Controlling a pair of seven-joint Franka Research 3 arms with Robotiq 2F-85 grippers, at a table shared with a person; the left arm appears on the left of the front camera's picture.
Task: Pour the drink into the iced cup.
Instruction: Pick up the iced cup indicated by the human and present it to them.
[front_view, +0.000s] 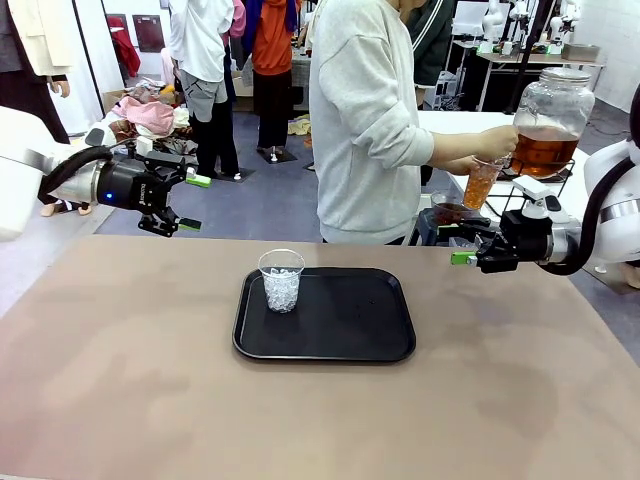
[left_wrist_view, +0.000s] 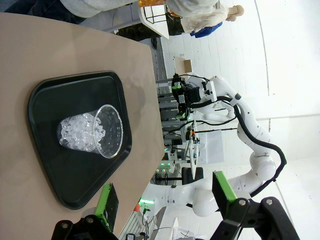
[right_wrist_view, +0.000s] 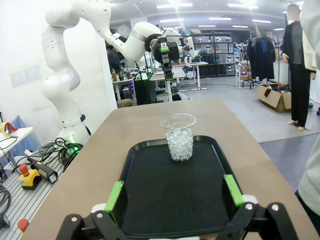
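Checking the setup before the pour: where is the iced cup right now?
In the front view the iced cup stands upright at the far left corner of the black tray, mid-table.

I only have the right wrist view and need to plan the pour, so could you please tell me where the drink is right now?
Observer: A person's hand holds a clear cup of amber drink at the tap of a glass dispenser jar, beyond the table's far right corner.
Operator: Thank you. How does my right gripper stand to that cup?
Observer: The right gripper shows just below and left of it in the front view, open, not touching it.
Operator: Is drink left in the jar?
Observer: Yes, amber liquid fills its lower part.
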